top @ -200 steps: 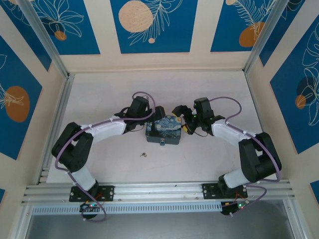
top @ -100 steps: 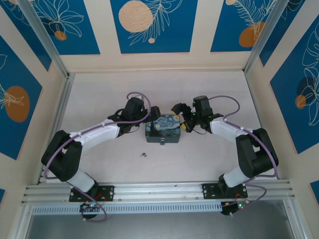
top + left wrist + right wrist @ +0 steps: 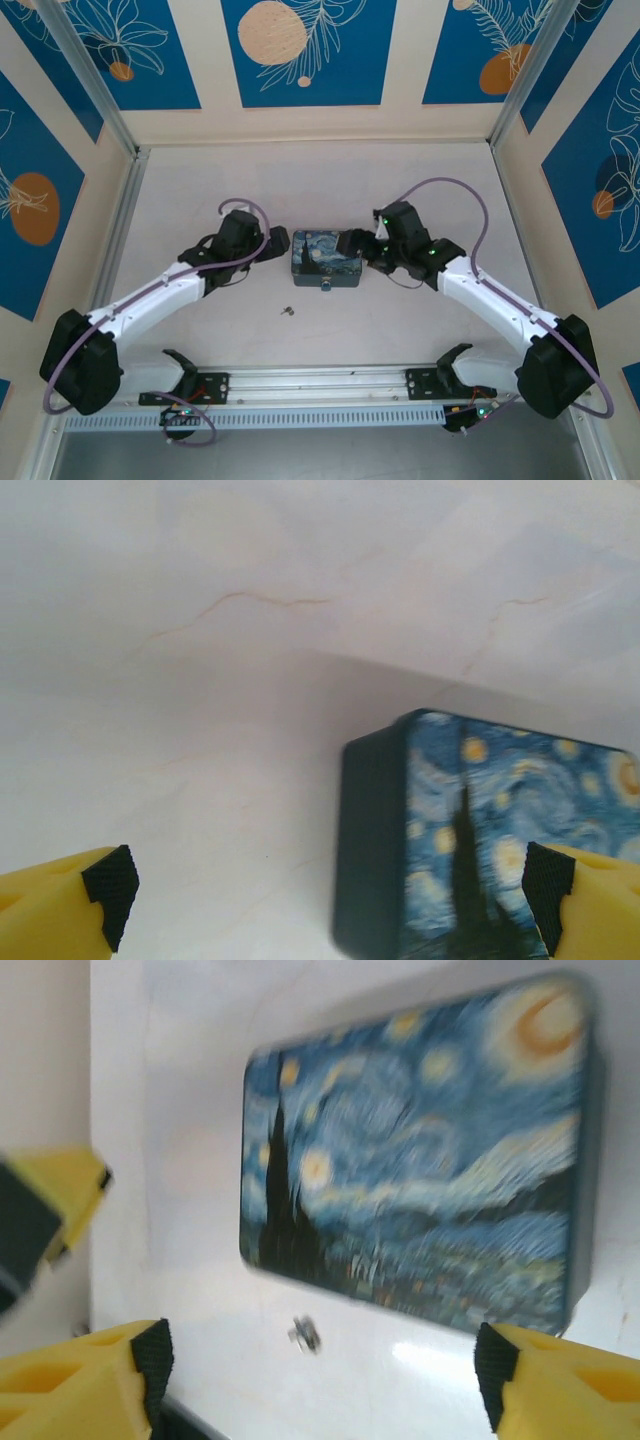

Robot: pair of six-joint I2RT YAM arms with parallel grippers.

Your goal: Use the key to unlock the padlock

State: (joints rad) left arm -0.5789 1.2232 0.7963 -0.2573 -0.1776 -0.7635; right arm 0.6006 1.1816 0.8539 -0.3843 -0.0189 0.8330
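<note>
1. From the top view, can make out the dark-blue swirl-print box [image 3: 326,255] lying flat near the middle of the pale table [image 3: 430,170].
2. Can pick out the padlock [image 3: 327,285] at the box's 6 o'clock face, right against it and tiny beside the box. Too small to say whether its shackle is closed.
3. Can pick out the key [image 3: 288,310] lying loose on the table at about 7 o'clock from the box. Lies near the padlock but apart from it and from the box, with no finger on it.
4. Can place the left gripper [image 3: 280,243] at the box's 9 o'clock end, released and grasping nothing.
5. From the left wrist, can see its yellow fingers [image 3: 60,905] with black pads set far apart at the picture's 7 and 5 o'clock corners. Can see a corner of the box ahead between them. Cannot tell whether the pad at 5 o'clock touches the lid or only overlaps it.
6. Can place the right gripper [image 3: 357,245] at the box's 3 o'clock end, likewise released, clamping nothing.
7. From the right wrist, blurred, can see its jaws spread wide with the printed lid lying beyond the pads.
8. There too, can just make out the key as a small speck on the bare table just off the box's edge, and a yellow finger of the left gripper at the picture's 9 o'clock edge.
</note>
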